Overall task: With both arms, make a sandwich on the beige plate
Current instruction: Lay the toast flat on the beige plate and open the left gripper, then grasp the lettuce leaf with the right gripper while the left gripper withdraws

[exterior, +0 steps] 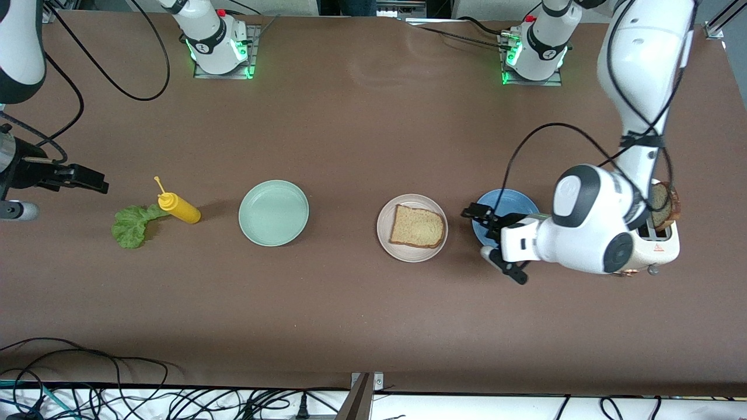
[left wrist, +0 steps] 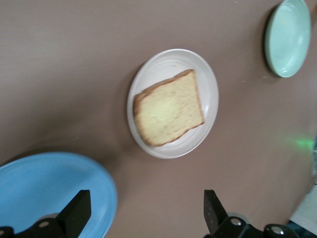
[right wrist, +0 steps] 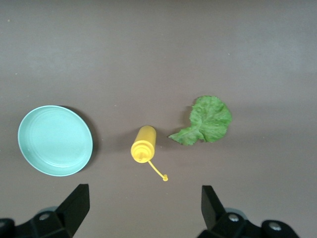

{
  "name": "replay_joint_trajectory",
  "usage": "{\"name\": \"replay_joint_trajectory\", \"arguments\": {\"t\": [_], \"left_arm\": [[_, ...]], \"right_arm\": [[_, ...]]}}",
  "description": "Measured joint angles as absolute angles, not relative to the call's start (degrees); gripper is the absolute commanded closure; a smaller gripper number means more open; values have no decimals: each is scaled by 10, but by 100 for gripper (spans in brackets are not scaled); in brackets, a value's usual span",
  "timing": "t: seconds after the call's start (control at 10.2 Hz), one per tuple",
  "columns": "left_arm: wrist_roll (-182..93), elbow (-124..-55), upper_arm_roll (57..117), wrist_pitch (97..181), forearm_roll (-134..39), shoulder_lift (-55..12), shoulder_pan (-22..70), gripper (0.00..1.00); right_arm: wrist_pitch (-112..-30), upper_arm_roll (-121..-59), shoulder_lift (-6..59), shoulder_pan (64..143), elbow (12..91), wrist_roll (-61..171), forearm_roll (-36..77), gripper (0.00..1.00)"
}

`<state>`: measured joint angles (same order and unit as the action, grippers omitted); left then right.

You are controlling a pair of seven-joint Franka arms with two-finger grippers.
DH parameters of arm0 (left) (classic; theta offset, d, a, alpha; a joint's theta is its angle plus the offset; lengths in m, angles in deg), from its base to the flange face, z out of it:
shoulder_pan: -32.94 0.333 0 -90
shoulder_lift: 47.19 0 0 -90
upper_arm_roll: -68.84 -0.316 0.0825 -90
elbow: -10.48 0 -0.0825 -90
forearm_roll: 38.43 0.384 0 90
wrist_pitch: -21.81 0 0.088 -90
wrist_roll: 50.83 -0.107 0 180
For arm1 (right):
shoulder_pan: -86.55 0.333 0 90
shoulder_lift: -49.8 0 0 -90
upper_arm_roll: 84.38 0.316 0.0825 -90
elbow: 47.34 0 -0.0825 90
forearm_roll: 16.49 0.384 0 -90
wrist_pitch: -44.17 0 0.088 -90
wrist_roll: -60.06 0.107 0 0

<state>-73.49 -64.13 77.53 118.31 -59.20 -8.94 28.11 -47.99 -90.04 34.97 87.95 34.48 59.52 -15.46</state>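
Note:
One brown bread slice (exterior: 417,227) (left wrist: 168,114) lies flat on the beige plate (exterior: 408,254) (left wrist: 163,62). A second slice (exterior: 665,205) stands in a white toaster (exterior: 660,249) at the left arm's end of the table. The green lettuce leaf (exterior: 132,226) (right wrist: 208,120) lies on the table at the right arm's end. My left gripper (exterior: 495,242) (left wrist: 146,215) hangs open and empty over the edge of a blue plate (exterior: 513,201) (left wrist: 44,188), beside the beige plate. High over the table beside the lettuce, my right gripper (exterior: 93,179) (right wrist: 143,213) is open and empty.
A yellow squeeze bottle (exterior: 178,208) (right wrist: 143,145) stands upright beside the lettuce. An empty mint-green plate (exterior: 273,213) (right wrist: 54,140) (left wrist: 289,37) sits between the bottle and the beige plate. Cables run along the table's edges.

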Motion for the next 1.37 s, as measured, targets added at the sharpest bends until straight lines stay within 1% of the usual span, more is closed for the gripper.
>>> {"name": "replay_joint_trajectory", "arguments": {"t": [0.2, 0.29, 0.59, 0.78, 0.98, 1.07, 1.17, 1.37], "left_arm": [[-719, -642, 774, 1131, -537, -139, 299, 0], [-714, -643, 773, 1109, -509, -159, 307, 0], [-658, -643, 773, 1088, -408, -221, 313, 0], [-637, -643, 774, 1062, -384, -262, 313, 0], [-628, -647, 768, 1060, -383, -297, 318, 0], [-627, -661, 755, 1059, -383, -325, 319, 0], [-626, -691, 744, 1057, -383, -363, 319, 0], [-553, -768, 728, 1057, -383, -449, 297, 0]], "right_arm": [[-480, -902, 331, 852, 348, 593, -155, 0], [-480, -903, 312, 840, 349, 592, -155, 0], [-490, -903, 250, 823, 356, 591, -156, 0], [-546, -904, 221, 811, 390, 591, -157, 0], [-620, -904, 211, 807, 448, 589, -159, 0], [-647, -905, 209, 806, 468, 584, -165, 0], [-668, -906, 207, 804, 482, 574, -171, 0], [-717, -906, 191, 801, 500, 555, -173, 0]]}}
